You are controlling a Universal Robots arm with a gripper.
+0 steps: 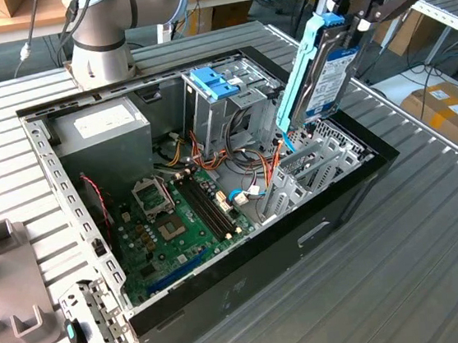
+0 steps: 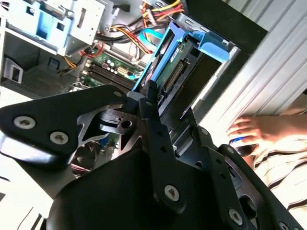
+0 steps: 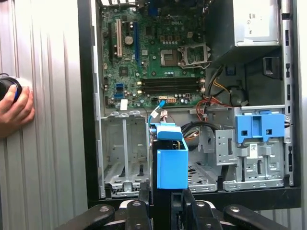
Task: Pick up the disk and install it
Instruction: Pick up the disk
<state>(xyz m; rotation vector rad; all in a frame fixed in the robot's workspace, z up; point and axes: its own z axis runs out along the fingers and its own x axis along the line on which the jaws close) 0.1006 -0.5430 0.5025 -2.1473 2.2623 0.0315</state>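
Note:
The disk (image 1: 317, 70), a dark drive framed by bright blue rails, hangs on edge and slightly tilted above the right end of the open computer case (image 1: 77, 214). My gripper (image 1: 360, 16) is shut on its upper end. Below it stands the empty grey drive cage (image 1: 311, 166). In the second wrist view the fingers (image 2: 149, 103) clamp the disk (image 2: 175, 62) by its flat faces. In the first wrist view the disk's blue end (image 3: 171, 163) points down at the case floor between the empty cage (image 3: 123, 153) and the neighbouring bay.
A tall grey bay with a blue clip (image 1: 217, 82) stands mid-case, beside the motherboard (image 1: 176, 219) and power supply (image 1: 99, 124). A thin blue cable (image 1: 288, 141) curls under the disk. A person's hand (image 3: 14, 105) rests on the table outside the case wall. Cardboard boxes (image 1: 445, 109) lie beyond the table.

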